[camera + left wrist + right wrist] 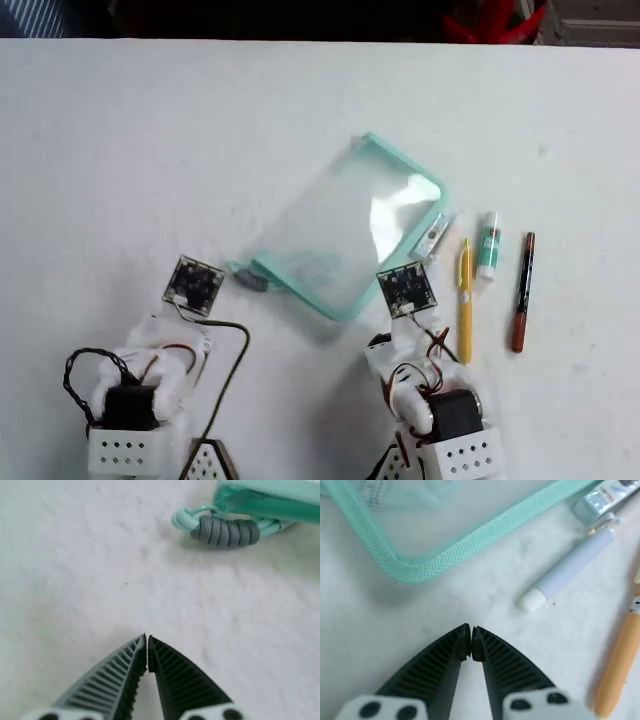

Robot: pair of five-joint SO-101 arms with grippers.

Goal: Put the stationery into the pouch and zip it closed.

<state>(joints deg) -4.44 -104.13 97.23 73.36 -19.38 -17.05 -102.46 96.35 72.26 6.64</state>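
None of the stationery is in yet: your yellow plastic pen (465, 300), green-and-white tube (488, 245) and dark red pen (522, 292) lie just beside the clear, mint-edged pouch (345, 225) on the white table (120, 150). Left gripper (147, 650) and right gripper (471, 642) both rest pinched shut, empty; bare tabletop opens to your left, pens crowd the right.

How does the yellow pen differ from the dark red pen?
The yellow pen lies nearer the pouch; the dark red pen lies farther out. The yellow pen runs straight up the high view; the dark red pen leans slightly. Both lie on the table, outside the pouch.
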